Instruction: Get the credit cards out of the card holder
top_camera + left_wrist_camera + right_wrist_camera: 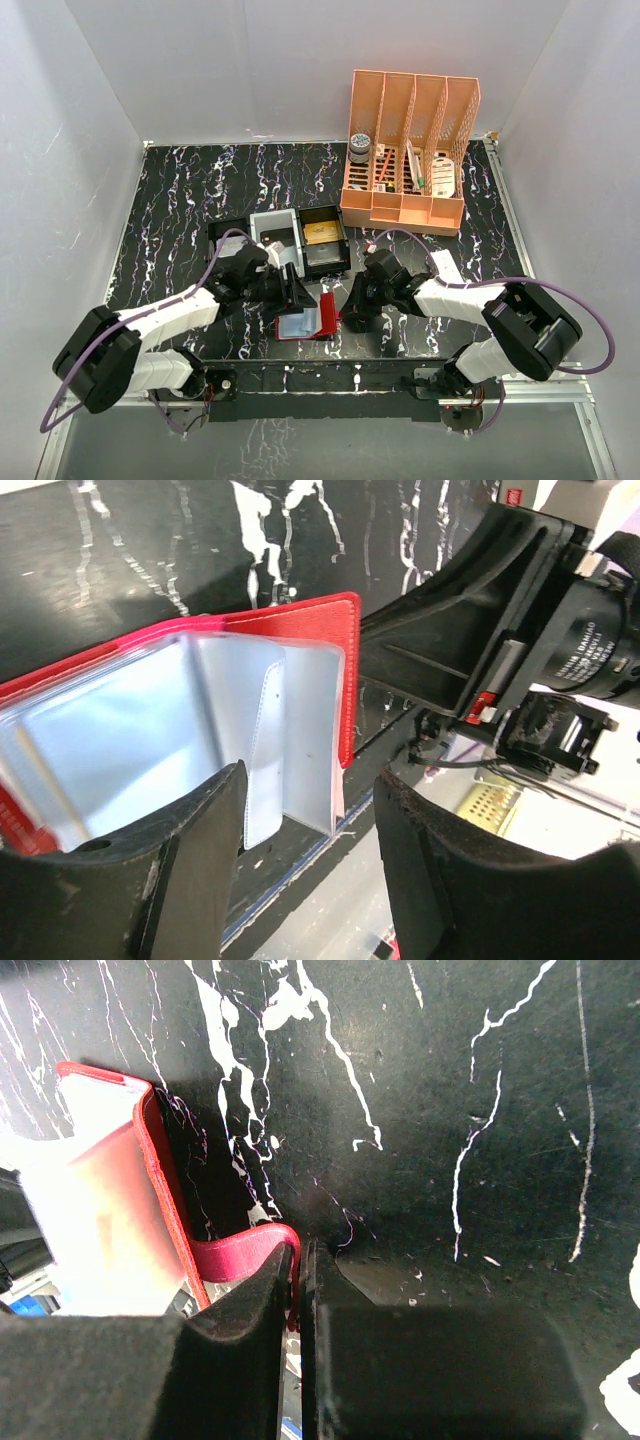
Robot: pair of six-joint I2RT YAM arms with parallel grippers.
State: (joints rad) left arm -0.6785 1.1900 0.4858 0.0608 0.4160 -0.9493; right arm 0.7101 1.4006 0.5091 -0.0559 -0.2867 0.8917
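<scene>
Top camera: fixed high behind the arm bases [215, 382], looking down and forward over the whole table [170, 200] — widest, farthest view. Left wrist camera: close above the left gripper [310, 780], facing the open card holder [300, 630], right arm [560, 630] beyond. Right wrist camera: nearer still, low over the right gripper [302, 1255] — washed-out patch at left is probably the card holder's inside. All three share the card holder.

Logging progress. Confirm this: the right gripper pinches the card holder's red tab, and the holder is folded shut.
Not shut. The card holder lies open with its clear sleeves exposed, as the left wrist view shows. The right gripper does pinch its red tab.
</scene>
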